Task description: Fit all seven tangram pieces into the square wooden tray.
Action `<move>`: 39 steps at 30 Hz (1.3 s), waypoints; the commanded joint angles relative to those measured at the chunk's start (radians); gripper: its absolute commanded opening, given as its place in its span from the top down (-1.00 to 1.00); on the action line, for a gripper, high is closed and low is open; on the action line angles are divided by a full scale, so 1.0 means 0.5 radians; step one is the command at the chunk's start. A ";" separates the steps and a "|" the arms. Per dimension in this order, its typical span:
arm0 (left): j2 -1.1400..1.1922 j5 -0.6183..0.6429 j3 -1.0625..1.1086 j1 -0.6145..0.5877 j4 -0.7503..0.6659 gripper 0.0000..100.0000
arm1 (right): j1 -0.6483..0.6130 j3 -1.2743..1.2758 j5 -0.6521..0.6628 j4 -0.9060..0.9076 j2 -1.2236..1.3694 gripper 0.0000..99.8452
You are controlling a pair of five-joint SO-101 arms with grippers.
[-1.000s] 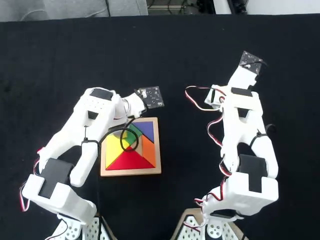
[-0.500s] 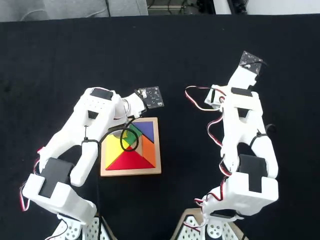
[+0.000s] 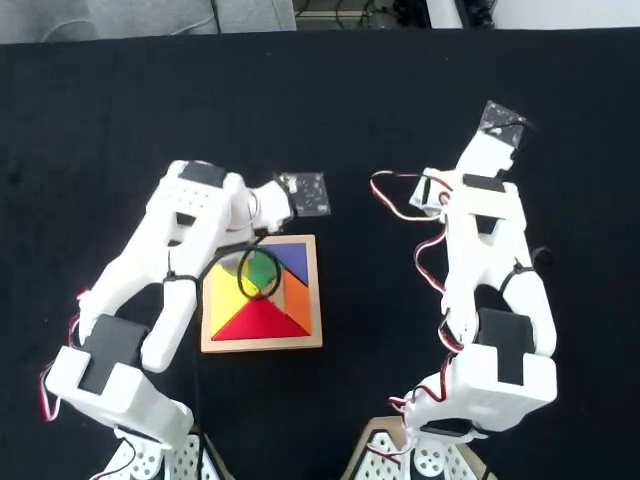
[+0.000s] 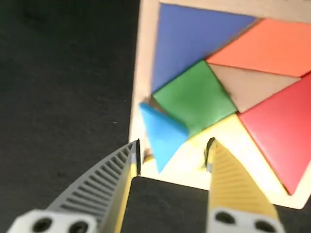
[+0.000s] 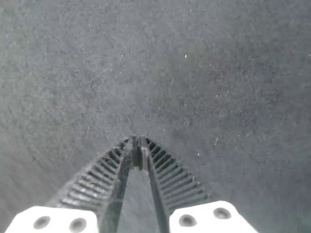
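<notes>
**Figure. Last piece at the rim: risks.** The square wooden tray (image 3: 262, 343) is lying on the black table (image 3: 400, 100), between the table's centre and its near edge, on the left arm's side. The large blue-violet triangle (image 4: 194, 39), orange parallelogram (image 4: 262, 46), green square (image 4: 194, 97), red triangle (image 4: 277, 131) and yellow triangle (image 4: 228, 145) are sitting flat inside it. Whether the tan patch (image 4: 248, 90) is a piece or bare tray floor cannot be told.

The small blue triangle (image 4: 163, 133) is resting beside the green square, against the rim that the blue-violet triangle also borders. It appears to be lying askew, with one corner at or on the rim rather than flush in its gap.

The left gripper (image 4: 173, 143) is hanging over that rim with its jaws parted and empty, straddling the small blue triangle. The right gripper (image 5: 140, 145) is sitting over bare table well apart from the tray, its jaws pressed together on nothing.

Likely failures:
- A downward push is probably going to wedge the tilted triangle harder against the rim, or tip it out onto the table.
- A jaw landing on the green square or yellow triangle is liable to shift the seated pieces and close the remaining gap.
- A sideways nudge against the rim could slide the whole tray, since nothing is bracing it.
</notes>
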 commanded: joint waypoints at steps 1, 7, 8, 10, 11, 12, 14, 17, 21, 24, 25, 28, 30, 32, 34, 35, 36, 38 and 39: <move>-0.110 0.052 -0.422 -0.023 0.117 0.52 | 0.025 -0.121 -0.025 -0.037 -0.133 0.98; -0.114 0.261 -0.480 -0.164 0.049 0.52 | 0.025 -0.127 -0.025 -0.037 -0.133 0.98; -0.089 0.276 -0.410 -0.198 -0.009 0.52 | 0.025 -0.127 -0.025 -0.037 -0.133 0.98; -0.055 0.273 -0.244 -0.269 -0.107 0.52 | 0.025 -0.127 -0.025 -0.037 -0.133 0.98; -0.055 0.273 -0.186 -0.305 -0.114 0.52 | 0.025 -0.127 -0.025 -0.037 -0.133 0.98; -0.080 0.270 -0.130 -0.336 -0.107 0.52 | 0.025 -0.127 -0.025 -0.037 -0.133 0.98; -0.147 0.267 -0.023 -0.385 -0.107 0.52 | 0.025 -0.127 -0.025 -0.037 -0.133 0.98; -0.255 0.264 0.140 -0.388 -0.120 0.52 | 0.018 -0.127 -0.025 -0.037 -0.133 0.98; -0.368 0.261 0.284 -0.351 -0.141 0.52 | 0.018 -0.130 -0.025 -0.037 -0.133 0.98; -0.353 0.264 0.413 -0.345 -0.359 0.52 | 0.021 -0.127 -0.025 -0.037 -0.130 0.98; -0.328 0.264 0.465 -0.342 -0.454 0.52 | 0.021 -0.127 -0.025 -0.037 -0.130 0.98; -0.255 0.273 0.542 -0.342 -0.641 0.52 | 0.021 -0.127 -0.025 -0.037 -0.133 0.98; -0.230 0.276 0.542 -0.345 -0.666 0.52 | 0.021 -0.127 -0.025 -0.037 -0.133 0.98; -0.227 0.276 0.539 -0.345 -0.666 0.52 | 0.021 -0.127 -0.025 -0.037 -0.133 0.98; -0.242 0.276 0.508 -0.345 -0.657 0.52 | 0.018 -0.127 -0.025 -0.037 -0.133 0.98; -0.242 0.276 0.486 -0.351 -0.654 0.52 | 0.018 -0.127 -0.025 -0.037 -0.133 0.98; -0.239 0.276 0.468 -0.354 -0.654 0.52 | 0.018 -0.127 -0.025 -0.037 -0.133 0.98; -0.230 0.279 0.437 -0.354 -0.654 0.52 | 0.018 -0.127 -0.025 -0.037 -0.133 0.98; -0.230 0.279 0.437 -0.348 -0.663 0.52 | 0.021 -0.127 -0.025 -0.037 -0.133 0.98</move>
